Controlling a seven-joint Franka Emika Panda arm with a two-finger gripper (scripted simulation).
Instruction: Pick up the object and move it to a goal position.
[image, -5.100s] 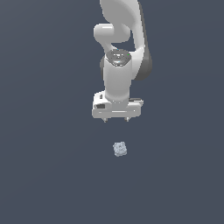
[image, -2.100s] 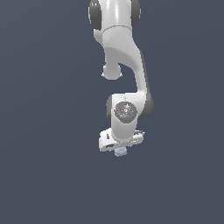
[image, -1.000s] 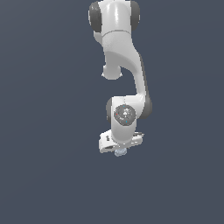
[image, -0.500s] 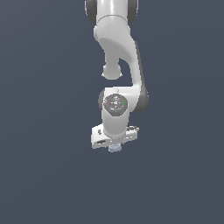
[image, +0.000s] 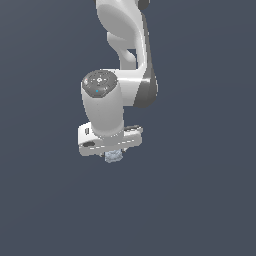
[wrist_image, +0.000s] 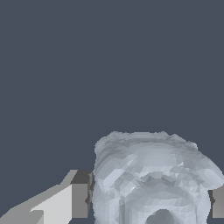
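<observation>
The object is a small pale grey-blue bumpy lump, seen just under the white gripper's bar in the exterior view. In the wrist view the object fills the space between the two fingers, which press on its sides. My gripper is shut on the object and holds it in the air, with the white arm reaching down from above. The fingertips are mostly hidden behind the gripper body in the exterior view.
A plain dark grey-blue ground lies all around. Nothing else shows in either view.
The gripper came down over the object, shut on it and has since moved with it toward the exterior view's left, with the wrist turning.
</observation>
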